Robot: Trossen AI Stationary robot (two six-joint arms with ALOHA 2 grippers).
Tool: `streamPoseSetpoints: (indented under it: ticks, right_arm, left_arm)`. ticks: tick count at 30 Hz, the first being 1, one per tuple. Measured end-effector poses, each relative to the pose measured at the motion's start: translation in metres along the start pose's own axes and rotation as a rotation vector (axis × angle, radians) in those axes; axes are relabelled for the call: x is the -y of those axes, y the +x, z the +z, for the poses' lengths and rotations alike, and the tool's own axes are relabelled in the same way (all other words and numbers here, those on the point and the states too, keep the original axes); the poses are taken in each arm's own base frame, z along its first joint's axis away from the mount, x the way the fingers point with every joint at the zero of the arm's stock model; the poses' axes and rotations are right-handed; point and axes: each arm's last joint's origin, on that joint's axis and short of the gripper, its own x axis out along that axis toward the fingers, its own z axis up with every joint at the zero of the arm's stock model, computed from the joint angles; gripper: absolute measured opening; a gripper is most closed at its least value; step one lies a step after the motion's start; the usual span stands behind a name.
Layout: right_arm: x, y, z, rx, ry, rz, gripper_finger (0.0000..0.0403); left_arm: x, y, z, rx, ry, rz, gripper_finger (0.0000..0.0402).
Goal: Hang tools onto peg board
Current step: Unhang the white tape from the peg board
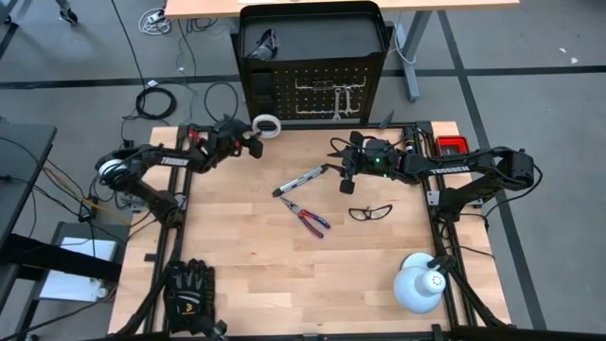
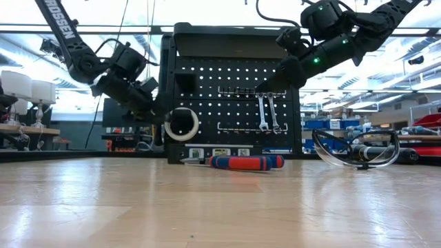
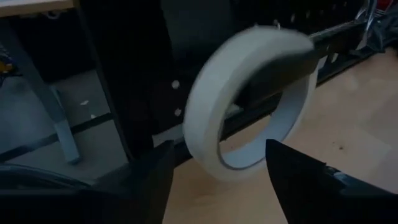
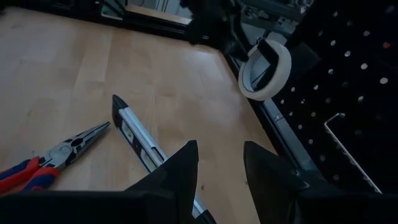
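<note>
Left wrist view: tape (image 3: 249, 99) sits on a dark peg at the board (image 3: 124, 62), just ahead of the left gripper (image 3: 214, 171) — fingers spread, nothing held, so it looks hung. Right gripper (image 4: 221, 165) hovers half open over the level (image 4: 140, 140), pliers (image 4: 50, 158) beside it — likely next pick.

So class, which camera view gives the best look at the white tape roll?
The left wrist view: the white tape roll fills the frame, hanging at the peg board beyond the left tool. The low view shows it small but clear, the high view only a small ring, the right wrist view a distant one.
</note>
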Motion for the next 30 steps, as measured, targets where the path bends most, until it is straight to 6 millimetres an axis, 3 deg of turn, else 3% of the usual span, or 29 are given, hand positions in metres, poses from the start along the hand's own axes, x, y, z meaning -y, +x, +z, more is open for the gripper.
streamPoseSetpoints:
  ticks: [16,23,30]
  right_arm:
    - [0.0,0.0,0.0,0.001,-0.001,0.014,0.014]
    - [0.0,0.0,0.0,0.001,-0.003,0.014,0.014]
    - [0.0,0.0,0.0,0.005,-0.003,0.013,0.014]
  left_arm:
    - [0.001,0.017,-0.013,0.066,-0.043,0.105,0.0224]
    - [0.003,0.017,-0.012,0.077,-0.044,0.109,0.0181]
    - [0.007,0.016,-0.011,0.093,-0.048,0.094,0.011]
